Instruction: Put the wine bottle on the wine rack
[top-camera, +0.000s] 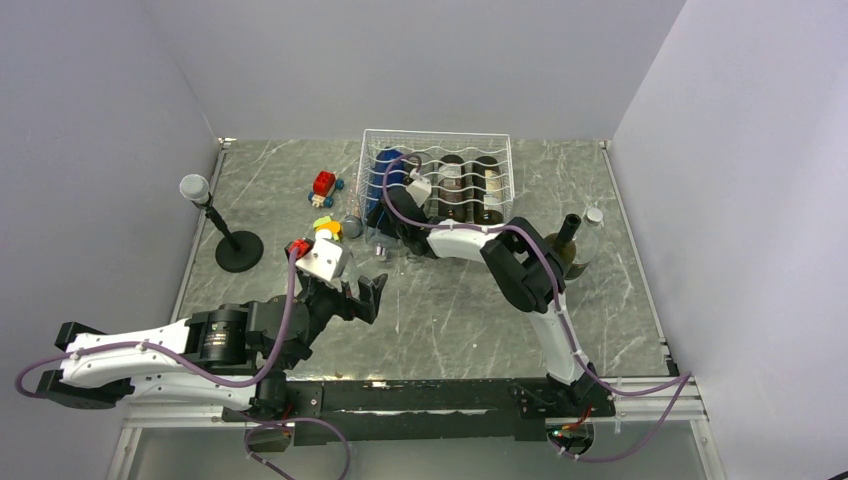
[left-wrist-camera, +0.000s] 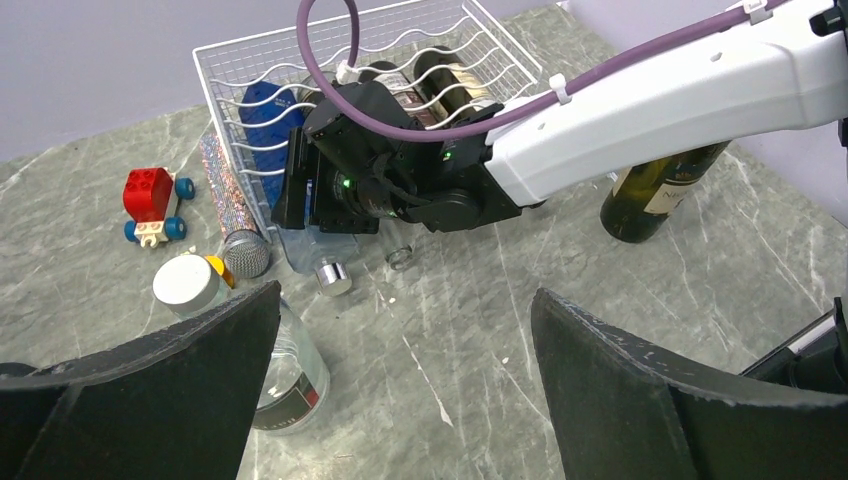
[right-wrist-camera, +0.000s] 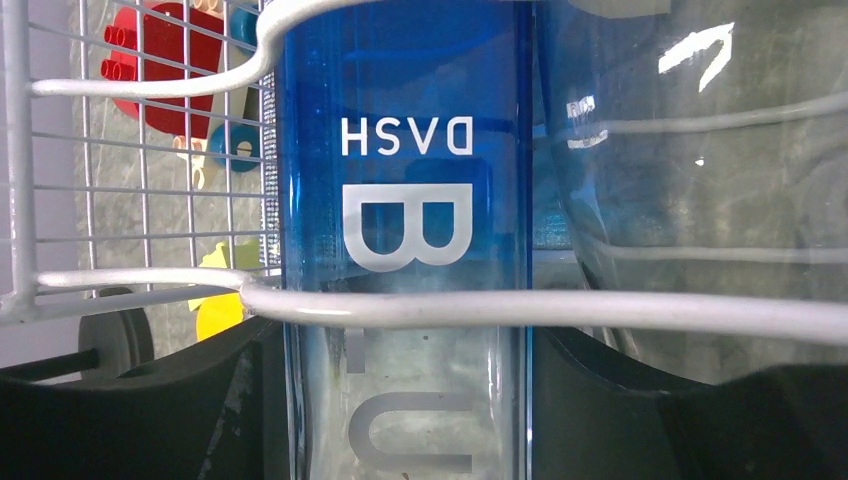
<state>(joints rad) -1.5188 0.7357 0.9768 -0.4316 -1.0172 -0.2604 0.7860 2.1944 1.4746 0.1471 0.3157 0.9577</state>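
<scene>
The white wire wine rack (top-camera: 440, 133) stands at the back of the table. A blue glass wine bottle (top-camera: 385, 170) lies in its leftmost groove, fading to clear toward its silver cap (left-wrist-camera: 333, 277), which pokes out at the near side. My right gripper (top-camera: 388, 215) is shut on this bottle (right-wrist-camera: 405, 200), with black fingers (right-wrist-camera: 150, 400) pressed against both sides and a rack wire (right-wrist-camera: 600, 312) crossing in front. My left gripper (left-wrist-camera: 405, 390) hangs open over bare table, left of the rack and holding nothing.
Two dark bottles (top-camera: 470, 185) lie in the rack's right grooves. A green bottle (top-camera: 565, 250) and a clear bottle (top-camera: 592, 235) stand at the right. A red toy car (top-camera: 324, 187), a microphone stand (top-camera: 238, 250), a glittery microphone (left-wrist-camera: 225, 195) and a clear jar (left-wrist-camera: 280, 370) sit on the left.
</scene>
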